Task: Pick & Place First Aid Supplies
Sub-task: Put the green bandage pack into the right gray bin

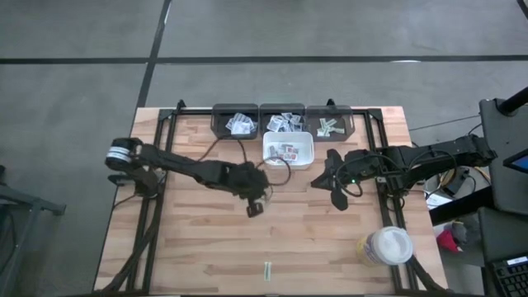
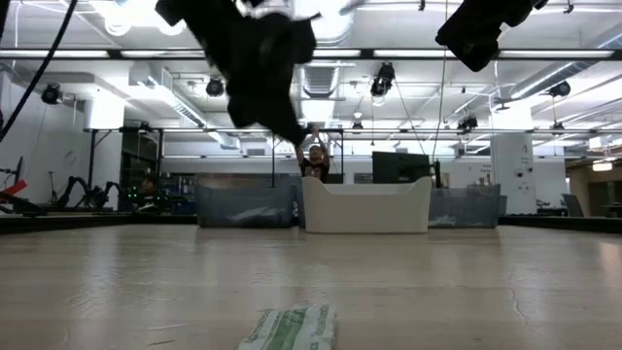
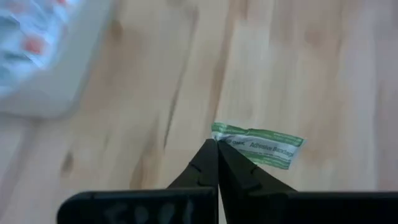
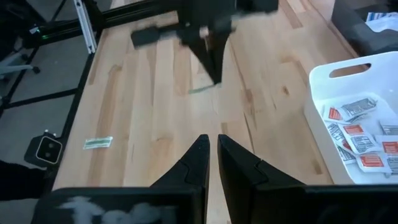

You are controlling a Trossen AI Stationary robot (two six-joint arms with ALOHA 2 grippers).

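- Nearest the front edge of the pale wooden plank table (image 1: 198, 247) lies a small flat packet with greenish print (image 1: 267, 271), alone and well apart from both arms; in the low view the same greenish-printed packet (image 2: 290, 329) sits flat in the foreground.
- At the front right corner stands a round jar with a white lid (image 1: 386, 246), clear of everything else.
- Farther in, over the middle of the table, hangs the left claw (image 1: 255, 207). In its own wrist view its two dark fingers (image 3: 205, 167) are pressed together on the end of a narrow green-and-white bandage packet (image 3: 258, 145), which sticks out sideways from the tips above the wood.
- To the right of it, at about the same depth, the right claw (image 1: 339, 200) waits above the table with nothing between its fingers; in the right wrist view the fingertips (image 4: 200, 149) stand nearly together with only a thin gap.
- Beyond the two claws sits a white square plastic tray (image 1: 308, 141) with several red-printed packets (image 1: 285, 149) inside.
- At the far edge stand three dark bins (image 1: 282, 108) in a row, the left and middle ones with small white and grey packets (image 1: 239, 124) in them, the right one with green-and-white packets.
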